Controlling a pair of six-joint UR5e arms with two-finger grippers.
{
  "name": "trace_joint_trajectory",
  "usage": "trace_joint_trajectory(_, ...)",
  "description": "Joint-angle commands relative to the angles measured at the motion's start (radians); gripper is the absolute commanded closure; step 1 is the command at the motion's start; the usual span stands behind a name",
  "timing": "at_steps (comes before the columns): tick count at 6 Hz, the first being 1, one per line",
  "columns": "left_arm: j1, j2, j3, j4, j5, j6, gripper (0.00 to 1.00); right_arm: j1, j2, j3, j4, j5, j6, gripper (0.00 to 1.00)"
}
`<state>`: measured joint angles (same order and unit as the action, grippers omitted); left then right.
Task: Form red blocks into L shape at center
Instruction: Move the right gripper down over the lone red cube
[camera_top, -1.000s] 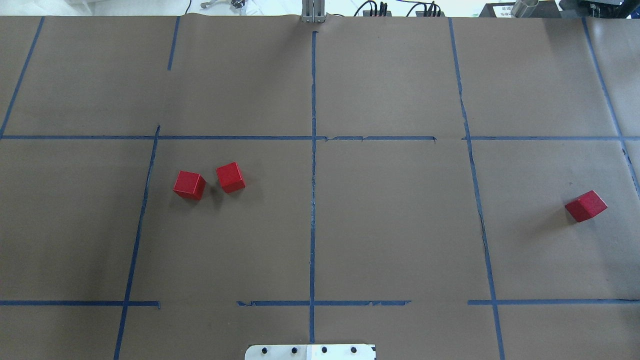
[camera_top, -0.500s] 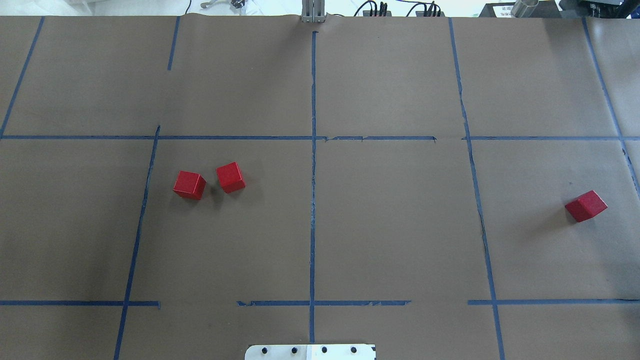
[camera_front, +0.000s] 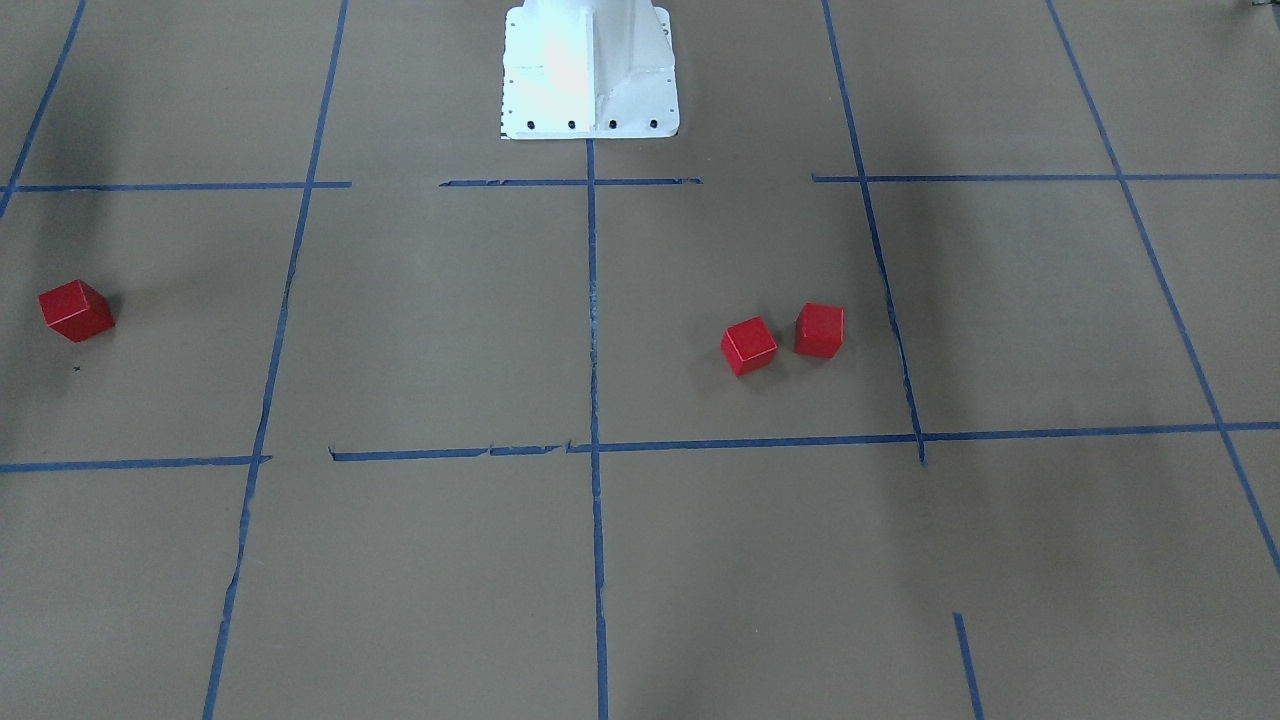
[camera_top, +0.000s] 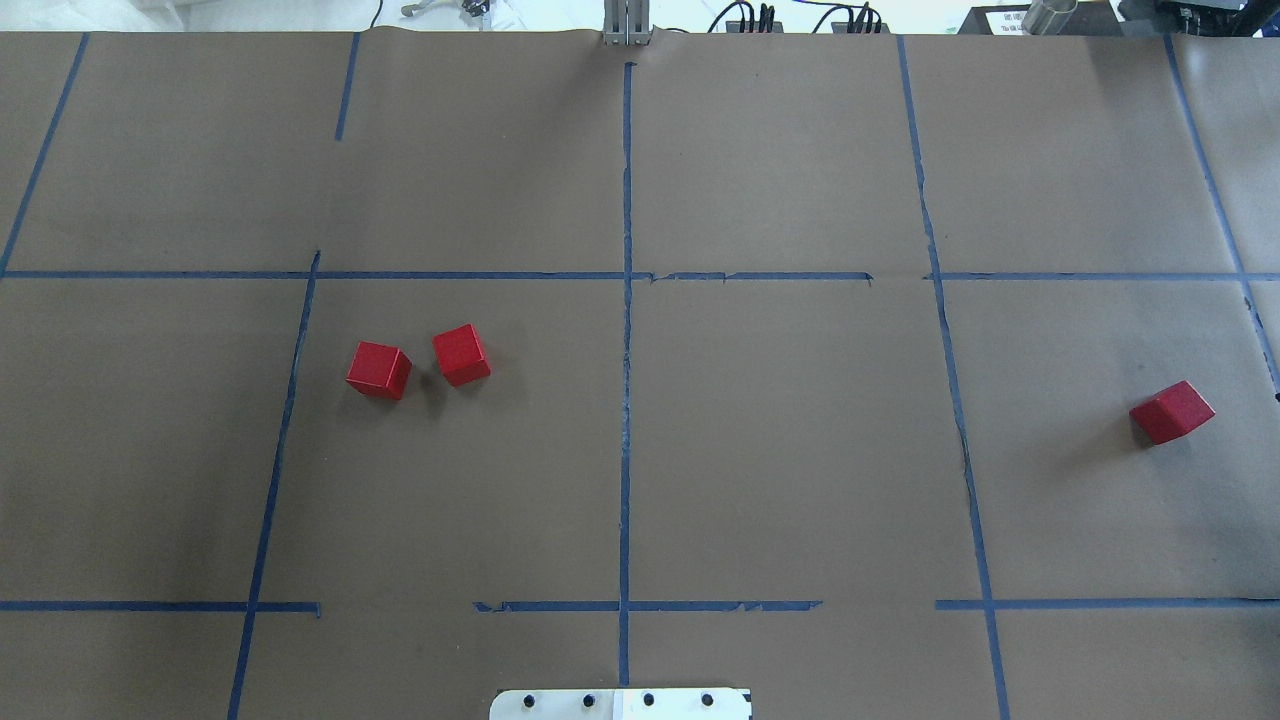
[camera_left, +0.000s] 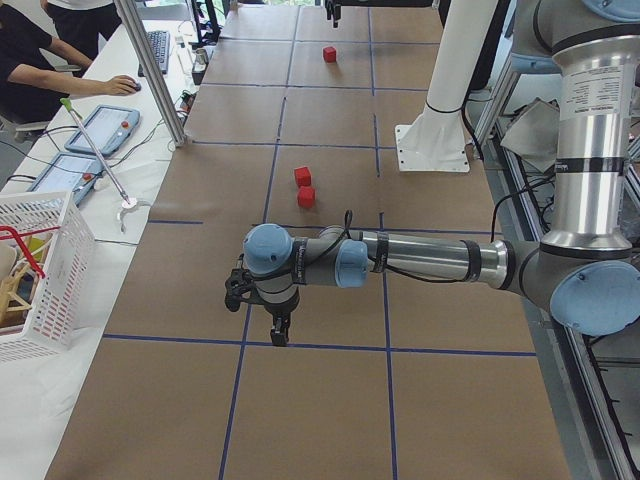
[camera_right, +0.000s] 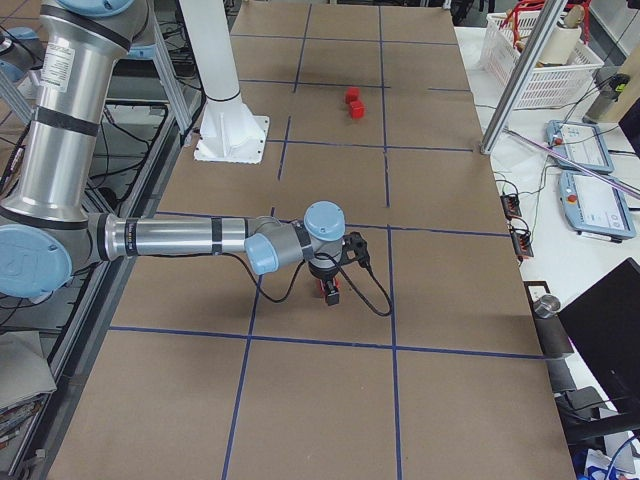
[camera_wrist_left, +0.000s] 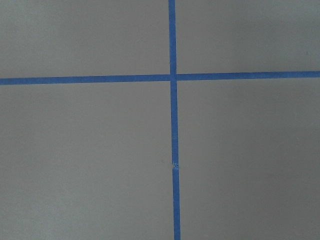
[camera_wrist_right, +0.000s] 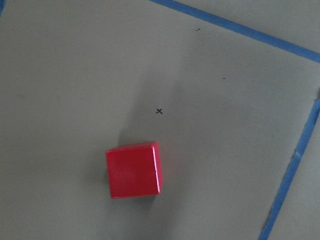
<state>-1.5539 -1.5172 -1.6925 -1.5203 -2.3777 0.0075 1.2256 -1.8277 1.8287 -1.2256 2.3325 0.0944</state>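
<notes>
Three red blocks lie on the brown paper. Two sit close together, apart, left of centre (camera_top: 379, 370) (camera_top: 461, 354); the front-facing view shows them too (camera_front: 819, 330) (camera_front: 749, 346). The third red block (camera_top: 1171, 411) lies far right and shows below the right wrist camera (camera_wrist_right: 134, 170). My right gripper (camera_right: 331, 296) hangs close by this block in the exterior right view. My left gripper (camera_left: 279, 336) hangs over a tape crossing (camera_wrist_left: 172, 77), far from the blocks. Neither wrist view shows fingers; I cannot tell whether either gripper is open or shut.
Blue tape lines (camera_top: 626, 400) divide the paper into grid squares. The white robot base (camera_front: 590, 70) stands at the table's near middle edge. A white basket (camera_left: 40, 270), tablets and an operator's arm (camera_left: 60, 75) are beside the table on the far side.
</notes>
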Motion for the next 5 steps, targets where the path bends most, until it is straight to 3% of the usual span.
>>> trace_joint_trajectory(1,0.000,0.000,-0.003,0.000,0.000,0.000,0.00,-0.120,0.077,-0.038,0.008,-0.045,0.090,0.00)
trace_joint_trajectory(5,0.000,0.000,-0.001,-0.001,0.000,0.000,0.00,-0.201,0.110,-0.087,0.008,-0.116,0.099,0.00)
